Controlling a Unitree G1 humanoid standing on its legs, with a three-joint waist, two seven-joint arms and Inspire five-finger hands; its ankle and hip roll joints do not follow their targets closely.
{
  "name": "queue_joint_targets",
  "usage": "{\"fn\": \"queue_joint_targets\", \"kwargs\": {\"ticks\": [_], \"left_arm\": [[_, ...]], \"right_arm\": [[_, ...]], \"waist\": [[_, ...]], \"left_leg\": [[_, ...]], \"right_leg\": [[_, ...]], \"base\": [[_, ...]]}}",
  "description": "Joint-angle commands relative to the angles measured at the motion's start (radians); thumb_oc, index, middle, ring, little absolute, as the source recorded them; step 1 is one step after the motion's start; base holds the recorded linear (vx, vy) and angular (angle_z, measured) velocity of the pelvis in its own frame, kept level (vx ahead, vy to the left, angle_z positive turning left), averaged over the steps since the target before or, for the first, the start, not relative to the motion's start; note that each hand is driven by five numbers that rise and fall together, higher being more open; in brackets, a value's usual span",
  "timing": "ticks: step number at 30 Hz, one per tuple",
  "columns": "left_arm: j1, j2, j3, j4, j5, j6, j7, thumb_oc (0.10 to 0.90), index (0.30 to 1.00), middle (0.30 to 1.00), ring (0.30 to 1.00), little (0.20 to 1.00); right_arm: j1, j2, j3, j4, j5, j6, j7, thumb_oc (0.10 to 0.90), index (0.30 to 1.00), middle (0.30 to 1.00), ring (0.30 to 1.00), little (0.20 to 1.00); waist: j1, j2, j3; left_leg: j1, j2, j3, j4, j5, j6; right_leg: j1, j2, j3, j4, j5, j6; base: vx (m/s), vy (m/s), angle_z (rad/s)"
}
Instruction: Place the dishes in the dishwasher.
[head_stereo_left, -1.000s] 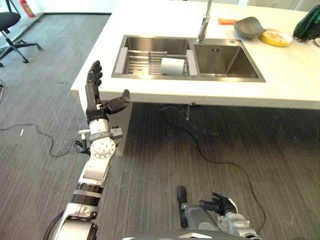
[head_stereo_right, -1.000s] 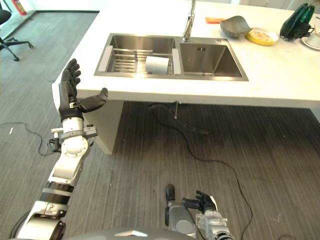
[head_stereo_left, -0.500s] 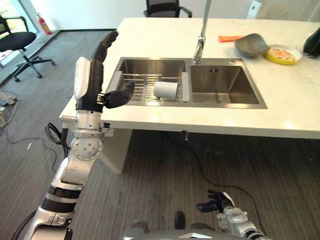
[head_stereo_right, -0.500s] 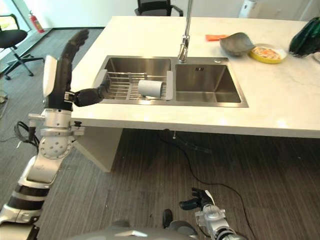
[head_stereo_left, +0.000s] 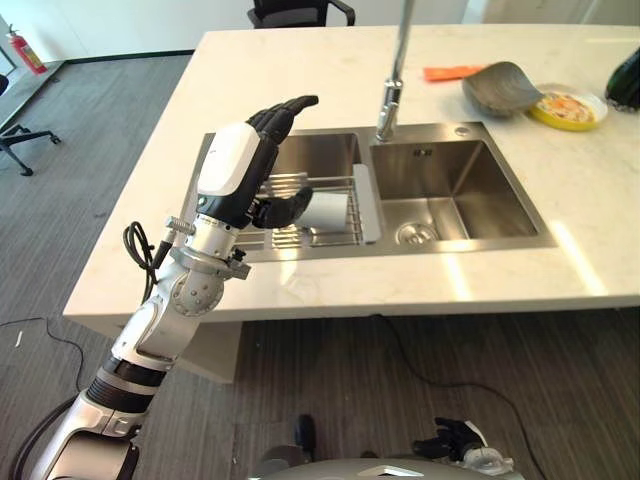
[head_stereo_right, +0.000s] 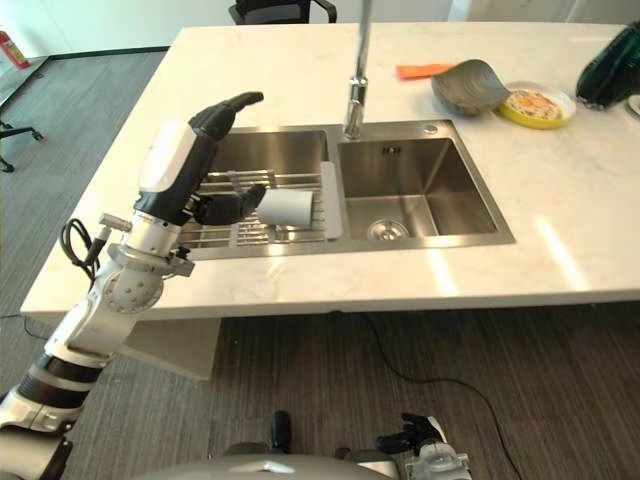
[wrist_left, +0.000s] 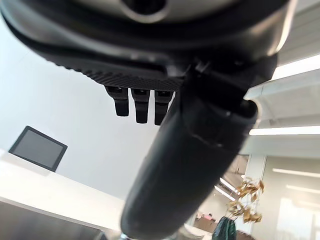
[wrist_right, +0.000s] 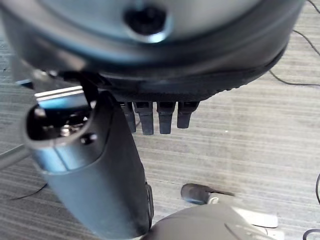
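Note:
A white cup (head_stereo_right: 285, 207) lies on its side on the wire rack (head_stereo_right: 225, 232) in the left basin of the steel sink (head_stereo_left: 455, 190). My left hand (head_stereo_left: 240, 170) is raised over that basin, open, fingers stretched toward the far rim and thumb pointing at the cup, touching nothing. In the left wrist view its fingers (wrist_left: 140, 107) are straight and empty. At the counter's far right lie a grey bowl (head_stereo_left: 500, 85) and a yellow plate (head_stereo_left: 565, 107). My right hand (head_stereo_right: 415, 440) hangs low near the floor with relaxed fingers (wrist_right: 160, 117), holding nothing.
A tall faucet (head_stereo_left: 392, 95) stands behind the divider between the basins. An orange cloth (head_stereo_left: 447, 72) and a dark green object (head_stereo_left: 625, 80) lie at the counter's back right. The white counter (head_stereo_left: 400, 290) has a bare front strip. Office chairs stand beyond the counter.
The camera has moved closer to the counter and looks less steeply down. My left hand has gone from beside the counter's left edge up and over the left basin. The right hand stays low.

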Motion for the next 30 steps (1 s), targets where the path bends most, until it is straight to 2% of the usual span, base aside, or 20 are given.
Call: {"fn": "queue_joint_targets", "kwargs": {"ticks": [1, 2, 4, 5, 7, 8, 12, 18, 28, 29, 30], "left_arm": [[-0.081, 0.031, 0.050, -0.040, -0.005, -0.039, 0.032, 0.800, 0.900, 0.900, 0.900, 0.900], [-0.082, 0.031, 0.050, -0.040, -0.005, -0.039, 0.032, 0.800, 0.900, 0.900, 0.900, 0.900], [-0.078, 0.041, 0.056, -0.040, 0.004, -0.040, 0.036, 0.800, 0.900, 0.900, 0.900, 0.900], [-0.074, 0.052, 0.058, -0.039, 0.009, -0.043, 0.039, 0.800, 0.900, 0.900, 0.900, 0.900], [-0.081, 0.073, 0.051, -0.035, 0.015, -0.041, 0.036, 0.800, 0.900, 0.900, 0.900, 0.900], [-0.079, 0.074, 0.052, -0.034, 0.015, -0.040, 0.029, 0.800, 0.900, 0.900, 0.900, 0.900], [-0.045, 0.083, 0.070, -0.045, -0.012, -0.057, 0.006, 0.800, 0.900, 0.900, 0.900, 0.900], [-0.001, 0.077, 0.059, -0.088, -0.009, -0.056, -0.038, 0.800, 0.900, 0.900, 0.900, 0.900], [-0.046, 0.026, -0.039, -0.003, 0.032, -0.013, -0.112, 0.800, 0.900, 0.900, 0.900, 0.900], [-0.104, 0.018, -0.110, 0.043, 0.015, -0.031, -0.136, 0.800, 0.900, 0.900, 0.900, 0.900], [-0.098, 0.017, -0.089, 0.075, 0.015, -0.016, -0.112, 0.800, 0.900, 0.900, 0.900, 0.900]], "right_arm": [[-0.033, 0.029, 0.017, 0.001, -0.028, -0.021, 0.033, 0.800, 0.900, 0.900, 0.900, 0.900], [-0.034, 0.029, 0.017, 0.001, -0.028, -0.020, 0.033, 0.800, 0.900, 0.900, 0.900, 0.900], [-0.037, 0.031, 0.021, -0.014, -0.043, -0.023, 0.037, 0.800, 0.900, 0.900, 0.900, 0.900], [-0.046, 0.030, 0.025, -0.016, -0.049, -0.023, 0.034, 0.800, 0.900, 0.900, 0.900, 0.900], [-0.060, 0.030, 0.035, -0.010, -0.062, -0.020, 0.032, 0.800, 0.900, 0.900, 0.900, 0.900], [-0.065, 0.031, 0.045, -0.011, -0.073, -0.018, 0.031, 0.800, 0.900, 0.900, 0.900, 0.900], [-0.080, 0.031, 0.075, -0.019, -0.099, -0.018, 0.035, 0.800, 0.900, 0.900, 0.900, 0.900], [-0.118, 0.025, 0.053, 0.001, -0.087, -0.013, 0.016, 0.800, 0.900, 0.900, 0.900, 0.900], [-0.065, 0.034, 0.066, -0.021, -0.098, 0.001, 0.040, 0.800, 0.900, 0.900, 0.900, 0.900], [-0.244, -0.013, 0.029, 0.074, -0.073, 0.047, 0.049, 0.800, 0.900, 0.900, 0.900, 0.900], [-0.068, -0.036, 0.050, 0.037, -0.091, 0.016, 0.066, 0.800, 0.900, 0.900, 0.900, 0.900]], "waist": [[0.030, -0.012, -0.073], [0.030, -0.013, -0.074], [0.018, -0.005, -0.058], [0.018, -0.004, -0.055], [0.010, -0.005, -0.051], [0.016, -0.008, -0.061], [0.041, -0.022, -0.088], [0.050, -0.021, -0.098], [0.012, -0.001, -0.089], [0.031, 0.001, -0.098], [0.012, -0.002, -0.088]], "left_leg": [[0.073, 0.007, -0.003, 0.014, -0.134, -0.050], [0.070, 0.006, -0.003, 0.014, -0.134, -0.050], [0.076, 0.016, -0.024, 0.004, -0.138, -0.049], [0.079, 0.016, -0.035, 0.004, -0.149, -0.052], [0.064, 0.011, -0.049, 0.004, -0.124, -0.056], [0.062, 0.009, -0.042, 0.004, -0.137, -0.058], [0.036, 0.012, -0.016, 0.004, -0.120, -0.075], [0.068, 0.014, 0.004, 0.004, -0.141, -0.077], [0.082, 0.019, 0.029, 0.004, -0.151, -0.078], [0.083, 0.022, 0.027, 0.004, -0.151, -0.078], [0.085, 0.023, 0.033, 0.004, -0.148, -0.081]], "right_leg": [[-0.161, -0.021, -0.007, 0.168, 0.028, 0.061], [-0.169, -0.021, -0.006, 0.180, 0.022, 0.061], [-0.246, -0.009, 0.012, 0.264, 0.034, 0.094], [-0.261, -0.019, 0.016, 0.231, 0.020, 0.095], [-0.248, -0.017, 0.027, 0.177, 0.025, 0.073], [-0.225, -0.023, 0.018, 0.147, 0.011, 0.062], [-0.152, -0.031, -0.025, -0.010, 0.050, 0.055], [-0.106, -0.038, -0.020, -0.041, 0.048, 0.056], [-0.106, -0.037, -0.001, -0.041, 0.046, 0.052], [-0.104, -0.037, -0.007, -0.041, 0.045, 0.053], [-0.104, -0.036, -0.002, -0.041, 0.050, 0.055]], "base": [[0.02, 0.051, 0.27], [-0.02, 0.042, 0.22], [0.04, 0.033, 0.09], [0.09, 0.006, 0.12], [0.03, 0.007, 0.21], [0.02, -0.015, 0.28], [0.02, -0.046, 0.11], [0.05, -0.020, -0.05], [0.03, -0.009, -0.10], [0.03, -0.035, -0.08], [0.01, -0.039, -0.08]]}}
